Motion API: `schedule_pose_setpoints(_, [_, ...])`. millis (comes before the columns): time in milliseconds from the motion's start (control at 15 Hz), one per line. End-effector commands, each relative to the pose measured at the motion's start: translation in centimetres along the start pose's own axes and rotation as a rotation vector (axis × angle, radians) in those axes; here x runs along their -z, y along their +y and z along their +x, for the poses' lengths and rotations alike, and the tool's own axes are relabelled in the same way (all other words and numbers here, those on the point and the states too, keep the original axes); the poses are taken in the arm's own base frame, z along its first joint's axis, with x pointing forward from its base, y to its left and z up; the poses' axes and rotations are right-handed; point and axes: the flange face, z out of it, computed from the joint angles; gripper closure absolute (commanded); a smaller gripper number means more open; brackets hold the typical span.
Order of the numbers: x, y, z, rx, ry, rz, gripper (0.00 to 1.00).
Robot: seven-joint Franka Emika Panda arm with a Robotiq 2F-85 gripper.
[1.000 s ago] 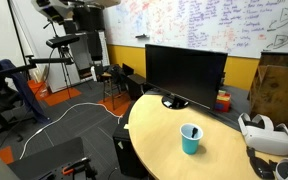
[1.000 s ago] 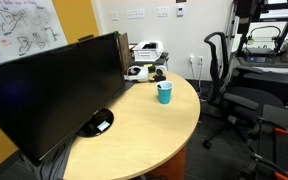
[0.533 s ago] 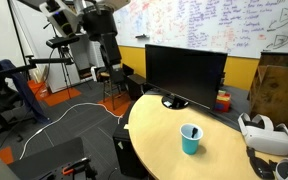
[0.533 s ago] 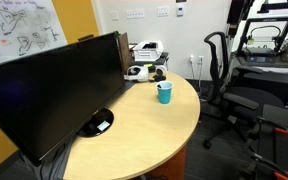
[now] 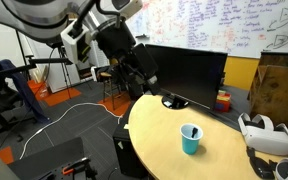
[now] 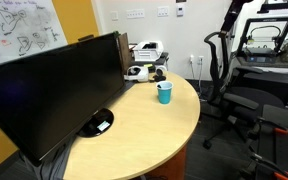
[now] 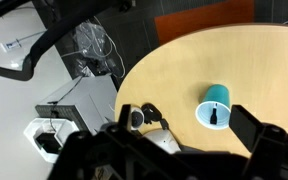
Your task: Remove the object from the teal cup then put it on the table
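The teal cup [image 5: 190, 139] stands upright on the light-yellow table [image 5: 159, 145], near its rounded edge; it also shows in the other exterior view [image 6: 164, 93]. In the wrist view the cup [image 7: 220, 97] is seen from above, with the thin dark object [image 7: 215, 114] inside it. My gripper [image 7: 181, 118] is open and empty, high above the table, its dark fingers framing the cup's side of the table [image 7: 184, 55]. In an exterior view the gripper [image 5: 141, 75] hangs beyond the table's far left edge, well away from the cup.
A large black monitor [image 5: 184, 68] stands along the table's back [image 6: 54, 90]. A white VR headset with controllers [image 5: 264, 135] lies near the cup [image 7: 144, 128]. A red-orange container [image 5: 222, 100] sits beside the monitor. Chairs and lab equipment surround the table [image 6: 144, 135].
The arm has swung down and to the right from the upper left toward the table. The cup and the object in it have not moved.
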Motion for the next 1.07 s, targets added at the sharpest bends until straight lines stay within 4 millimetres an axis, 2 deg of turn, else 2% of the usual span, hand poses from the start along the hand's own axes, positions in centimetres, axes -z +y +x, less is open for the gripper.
schedule_pose_setpoints(0, [-1.6,2.1,-1.6,0.005,0.126,0.008,0.00])
schedule_pose_setpoints(267, [-4.3,3.8,-2.1,-0.015,0.229,0.107,0.00])
schedule_pose_setpoints(467, [-5.9,4.4,-2.4,0.010,0.260,0.179,0.00])
schedule_pose_setpoints(533, [-5.0,4.4,-2.6,-0.014,0.233,0.144,0.00])
schedule_pose_setpoints(667, [-5.7,4.5,-2.8,-0.001,0.234,0.168,0.00])
schedule_pose_setpoints(1000, [-6.0,4.5,-2.5,-0.016,0.251,0.184,0.00])
